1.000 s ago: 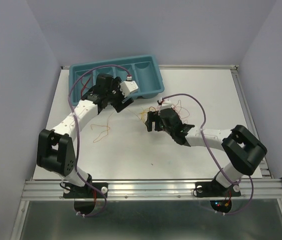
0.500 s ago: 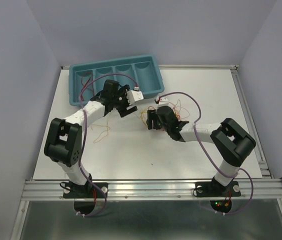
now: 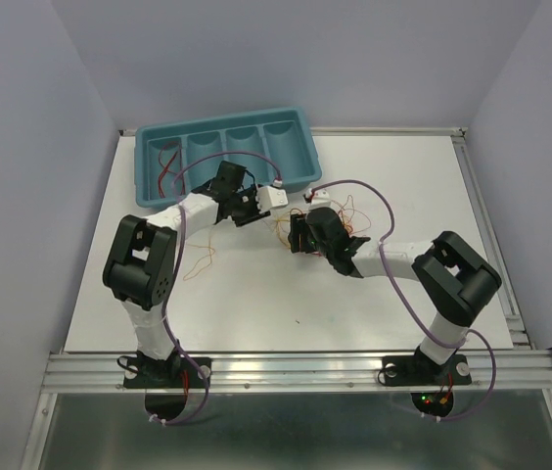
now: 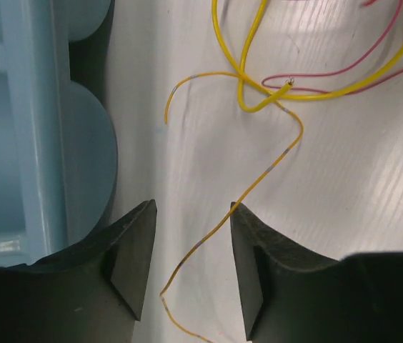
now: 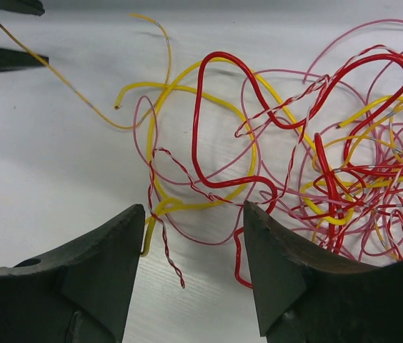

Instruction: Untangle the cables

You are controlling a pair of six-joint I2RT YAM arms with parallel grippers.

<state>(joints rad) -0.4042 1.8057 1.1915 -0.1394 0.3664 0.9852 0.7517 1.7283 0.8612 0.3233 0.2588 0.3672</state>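
Observation:
The cables [image 5: 344, 171] lie as a tangle of red, pink, yellow and twisted red-white loops on the white table, seen small in the top view as cables [image 3: 340, 215]. My right gripper [image 5: 193, 207] [image 3: 298, 235] is open at the tangle's left edge. A twisted strand's end, a yellow end and a red end lie between its fingers. My left gripper [image 4: 191, 207] [image 3: 259, 211] is open too. One thin yellow-orange wire [image 4: 273, 166] runs diagonally through its gap from the tangle. The left fingers [image 5: 1, 61] show at the top left of the right wrist view.
A teal compartment tray [image 3: 219, 122] stands at the back left, its wall [image 4: 37, 143] close beside my left gripper; a red wire [image 3: 165, 168] lies in its leftmost compartment. A few loose orange and red wires [image 3: 198, 259] lie left of centre.
My left arm has moved lower beside the tray, and its jaws have narrowed around the thin wire. My right gripper edged forward and narrowed a little.

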